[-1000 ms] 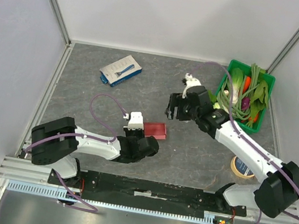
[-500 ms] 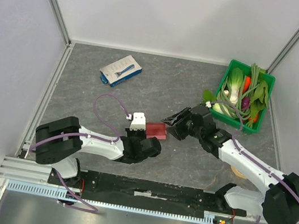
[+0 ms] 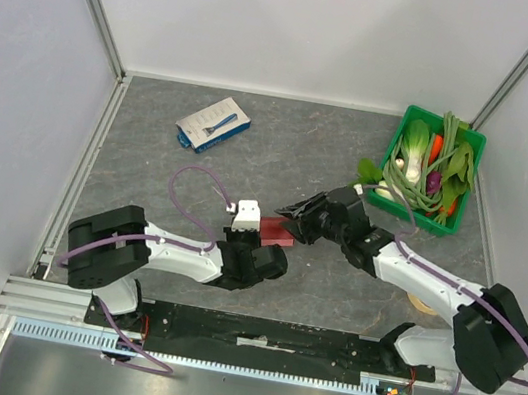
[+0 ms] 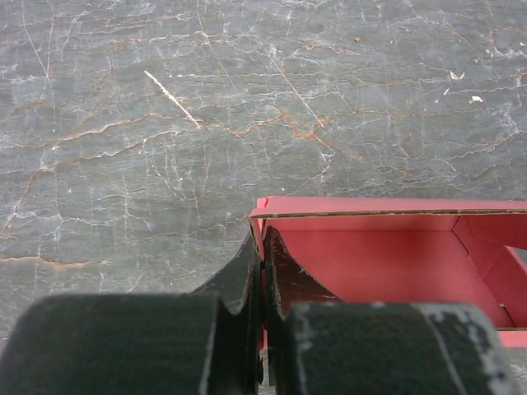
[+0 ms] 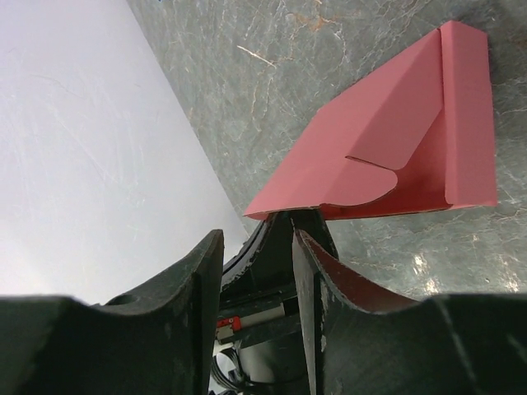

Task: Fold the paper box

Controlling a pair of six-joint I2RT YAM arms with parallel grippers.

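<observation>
The pink-red paper box (image 3: pixel 275 231) lies on the grey table between the two arms, partly folded with its walls up. In the left wrist view the paper box (image 4: pixel 387 263) shows its open inside. My left gripper (image 4: pixel 262 247) is shut on its left wall, also visible from above (image 3: pixel 258 244). My right gripper (image 3: pixel 294 213) is low at the box's far right side, open and empty. In the right wrist view its fingers (image 5: pixel 198 280) stand apart, just short of the box (image 5: pixel 387 156), whose rounded tab shows.
A white-and-blue box (image 3: pixel 213 124) lies at the back left. A green basket (image 3: pixel 400 137) of vegetables stands at the back right. A roll of tape (image 3: pixel 427 296) lies near the right arm's base. Side walls enclose the table.
My right arm has come down and leftward from mid-table to the box's far right side. My left gripper has kept hold of the box, which shifted slightly.
</observation>
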